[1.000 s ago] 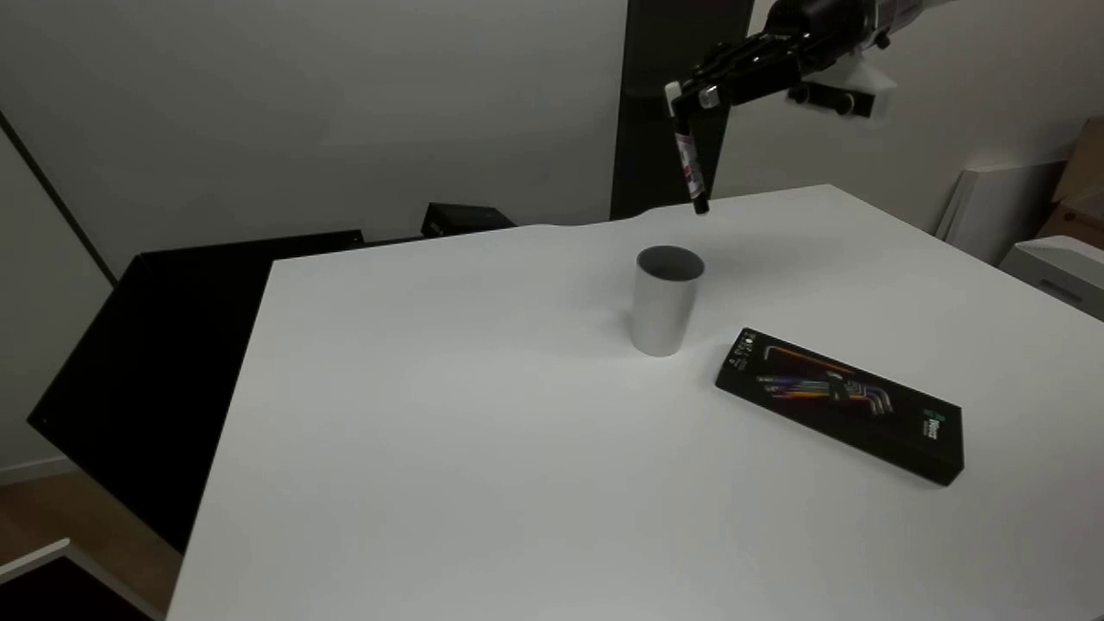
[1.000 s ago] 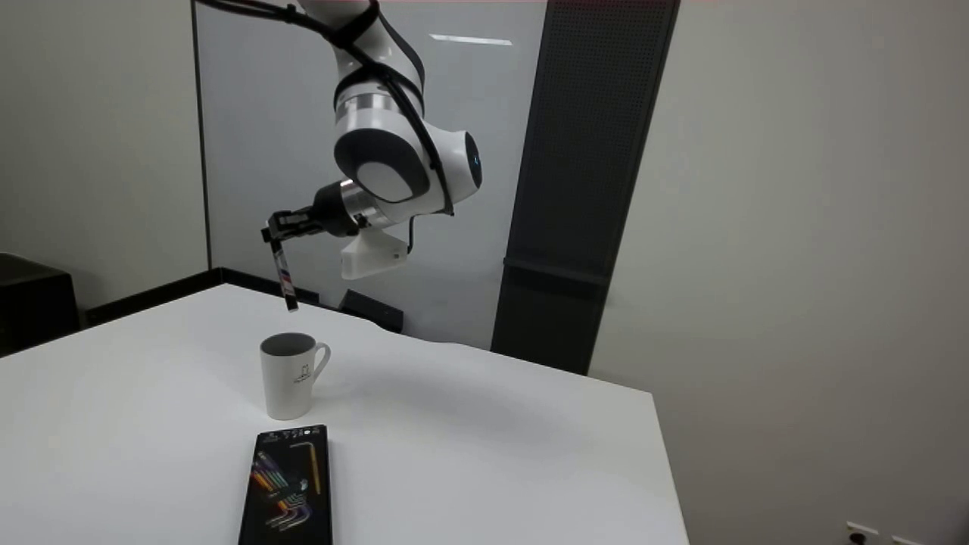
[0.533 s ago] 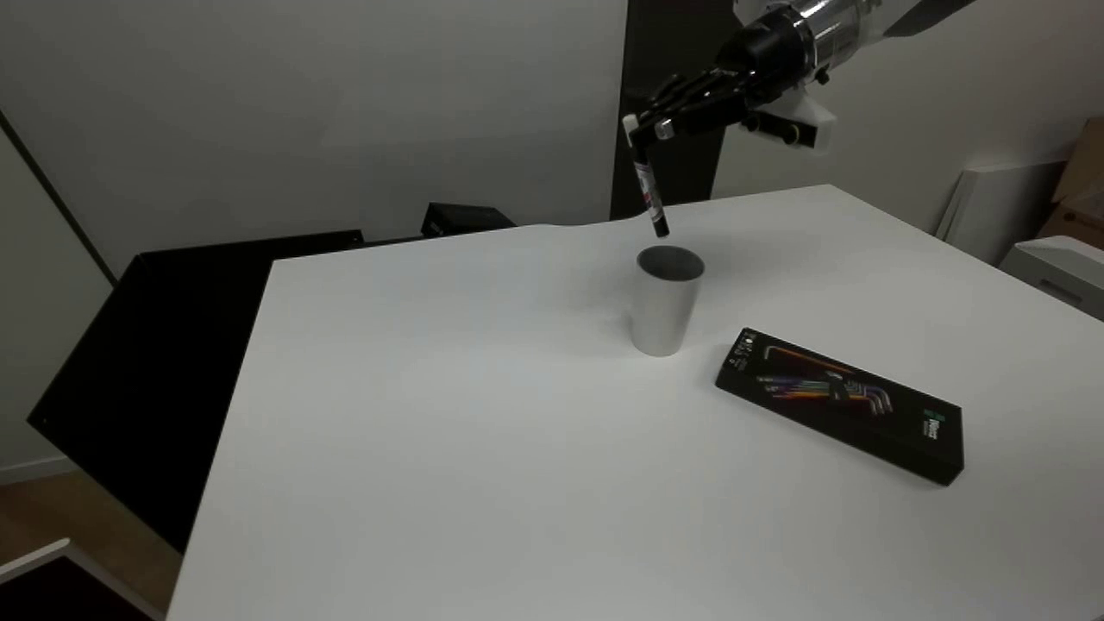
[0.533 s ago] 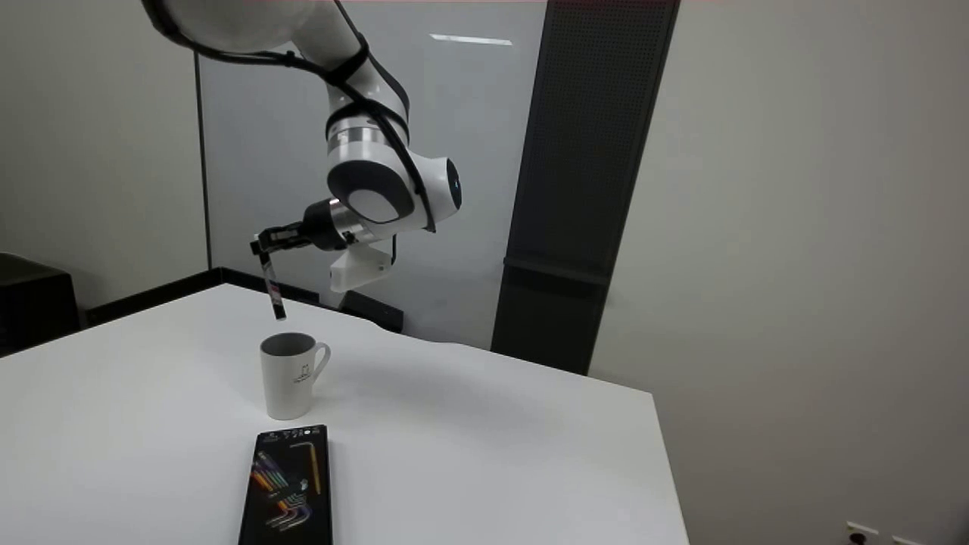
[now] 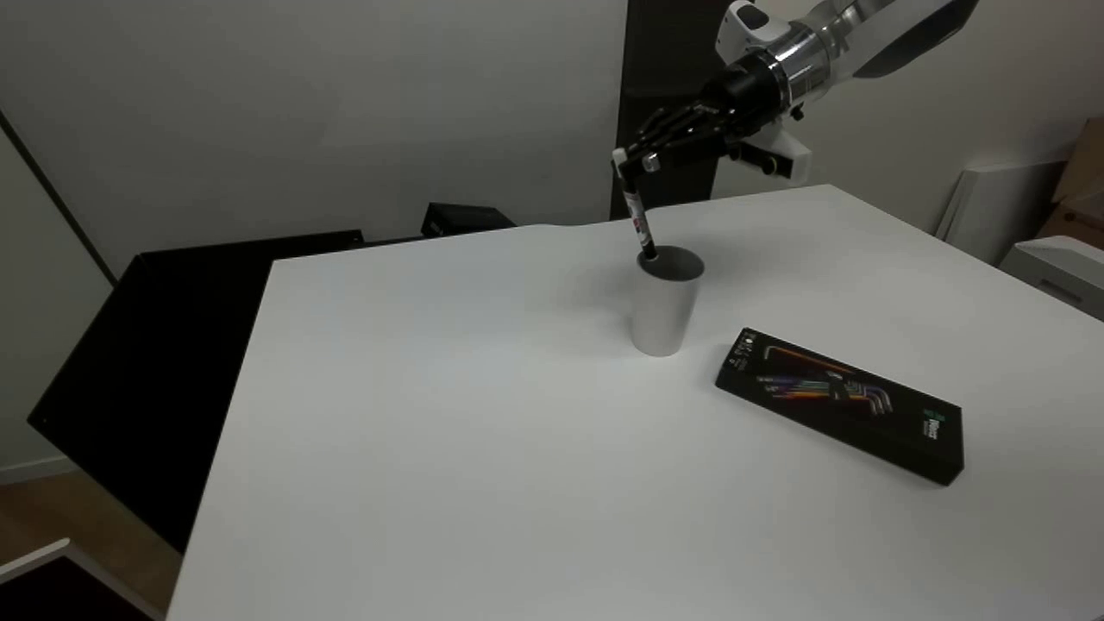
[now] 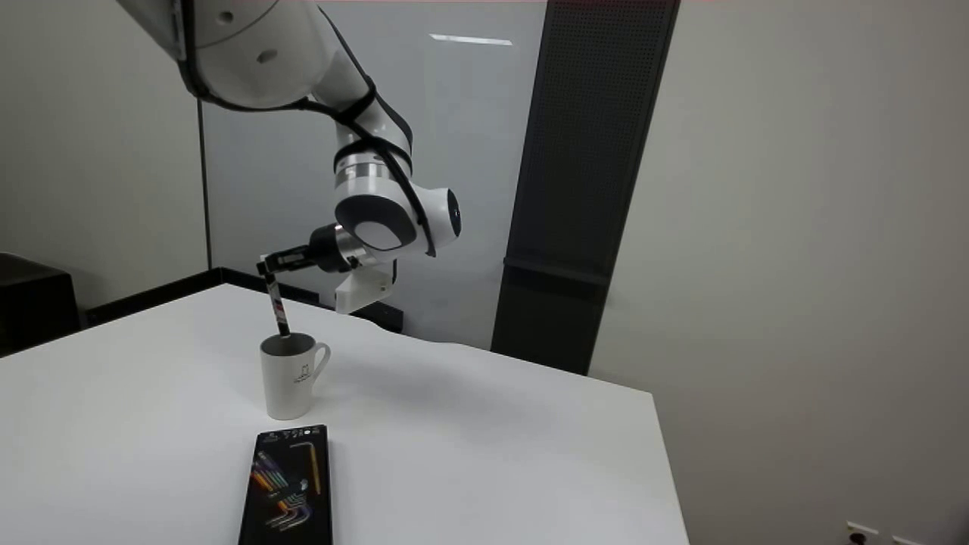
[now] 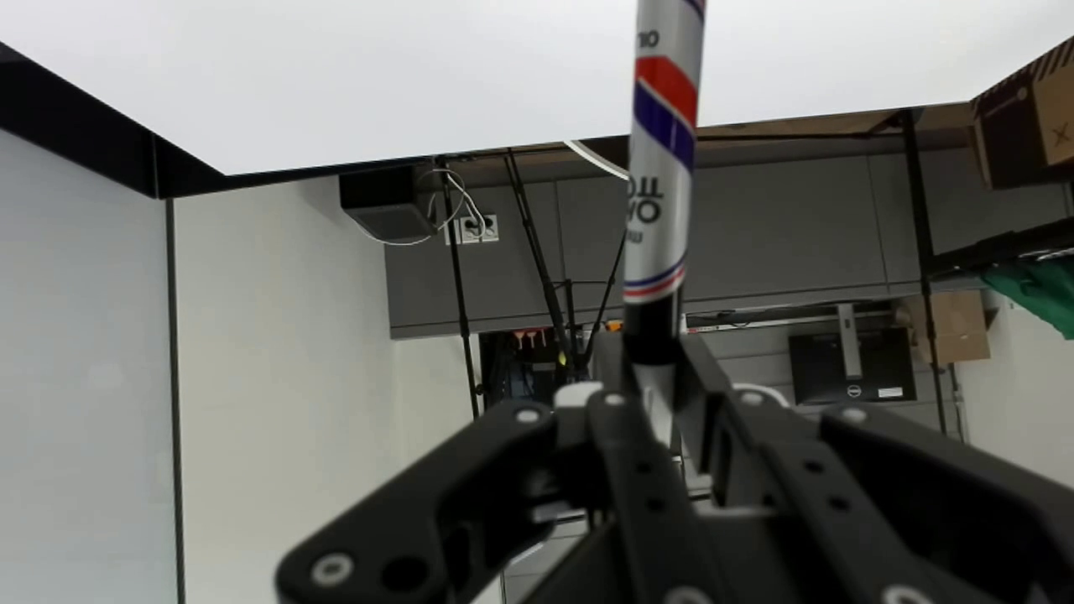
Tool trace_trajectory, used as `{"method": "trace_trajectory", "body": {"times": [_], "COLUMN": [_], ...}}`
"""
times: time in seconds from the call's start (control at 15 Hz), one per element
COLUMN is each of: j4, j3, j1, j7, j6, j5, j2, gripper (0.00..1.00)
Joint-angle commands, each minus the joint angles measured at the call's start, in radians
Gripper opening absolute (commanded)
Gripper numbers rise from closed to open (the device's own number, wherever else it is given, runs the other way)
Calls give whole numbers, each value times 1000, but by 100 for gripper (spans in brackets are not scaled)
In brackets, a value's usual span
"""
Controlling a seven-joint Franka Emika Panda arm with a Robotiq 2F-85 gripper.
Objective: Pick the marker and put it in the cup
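Your gripper (image 7: 657,382) pinches the marker (image 5: 638,217), whose low tip is lower than 1 second ago, now at the mouth of the cup (image 5: 663,315), near 10 o'clock in an exterior view, so it probably goes in next.

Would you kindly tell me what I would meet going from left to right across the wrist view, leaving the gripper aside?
Black box → power sockets → striped marker → Dell monitor → cardboard box at the upper right.
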Motion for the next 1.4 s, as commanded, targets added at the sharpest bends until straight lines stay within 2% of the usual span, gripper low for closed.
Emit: {"method": "trace_trajectory", "body": {"times": [0.0, 0.6, 0.67, 0.8, 1.13, 1.2, 1.33], "j4": [74, 60, 60, 64, 66, 60, 23], "j3": [8, 5, 2, -3, -5, -13, -40], "j1": [-14, -34, -31, -24, -5, 6, 49], "j7": [-7, -7, 8, 15, 22, 36, 68], "j6": [-28, -27, -25, -24, -13, 5, 85], "j5": [-10, -11, -15, -32, -89, -109, -190], "j2": [60, 98, 97, 86, 36, 19, -42], "gripper": [7, 7, 53, 58, 87, 94, 100]}}
